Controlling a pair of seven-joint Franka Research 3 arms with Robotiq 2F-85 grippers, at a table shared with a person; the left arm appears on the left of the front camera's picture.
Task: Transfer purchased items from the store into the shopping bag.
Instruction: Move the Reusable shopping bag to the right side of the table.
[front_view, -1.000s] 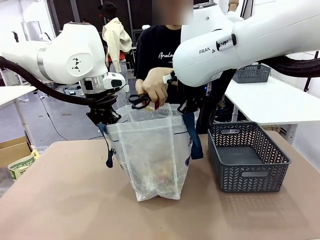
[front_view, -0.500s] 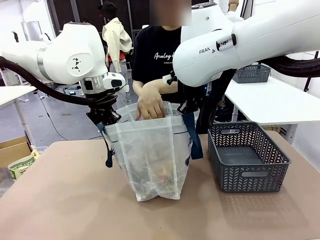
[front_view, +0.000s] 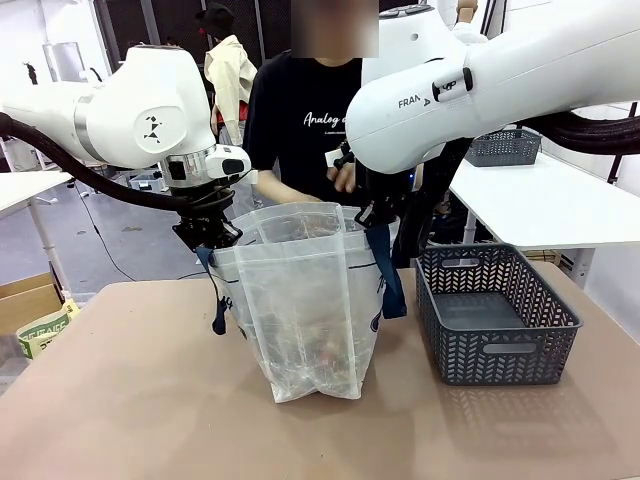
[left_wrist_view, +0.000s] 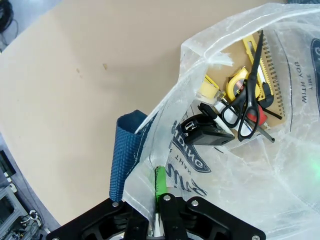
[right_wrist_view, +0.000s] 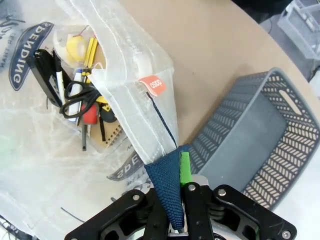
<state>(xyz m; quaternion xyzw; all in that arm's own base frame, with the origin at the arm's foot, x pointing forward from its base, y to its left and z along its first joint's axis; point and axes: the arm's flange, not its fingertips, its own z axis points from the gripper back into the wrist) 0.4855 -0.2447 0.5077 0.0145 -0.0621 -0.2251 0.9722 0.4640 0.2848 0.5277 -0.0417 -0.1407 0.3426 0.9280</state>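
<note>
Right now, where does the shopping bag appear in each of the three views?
Front view: the shopping bag stands open at the middle of the table, left of the grey basket.
Left wrist view: it takes up the right side, black scissors inside.
Right wrist view: it takes up the left side, the basket at its right.
Shared landmark: the tan table.

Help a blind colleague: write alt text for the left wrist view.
The left gripper, jaws shut on the shopping bag beside its navy strap, holds it open; black scissors, yellow items and a spiral notebook lie inside.
</note>
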